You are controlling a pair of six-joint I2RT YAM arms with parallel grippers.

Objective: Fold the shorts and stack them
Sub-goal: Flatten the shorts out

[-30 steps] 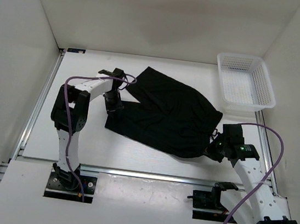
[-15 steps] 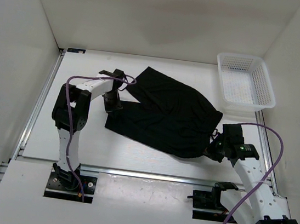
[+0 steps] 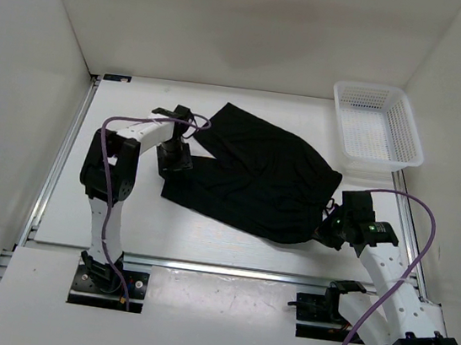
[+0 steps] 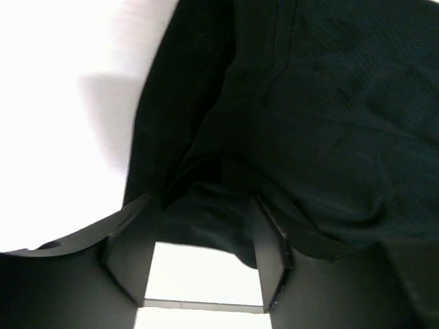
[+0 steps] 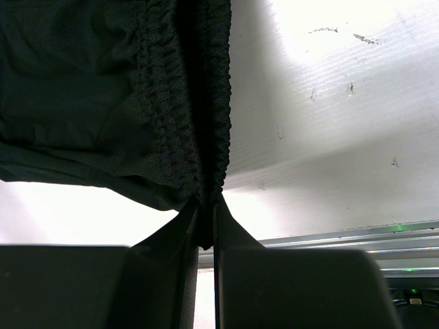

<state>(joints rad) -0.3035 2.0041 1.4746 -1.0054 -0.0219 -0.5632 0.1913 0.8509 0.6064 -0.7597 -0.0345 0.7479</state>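
The black shorts [image 3: 256,172] lie spread on the white table, waistband at the right, legs toward the left. My left gripper [image 3: 173,158] is open at the left hem; in the left wrist view [image 4: 202,226] its fingers straddle the edge of the fabric [image 4: 322,123] without pinching it. My right gripper [image 3: 328,228] is shut on the gathered elastic waistband [image 5: 185,130] at the shorts' lower right corner; the band is pinched between the fingers [image 5: 206,226].
A white plastic basket [image 3: 376,132] stands at the table's back right corner. White walls enclose the table on three sides. An aluminium rail [image 3: 226,270] runs along the near edge. Purple cables hang from both arms.
My left gripper has shifted slightly at the left hem of the shorts. The right arm and the shorts have not visibly moved.
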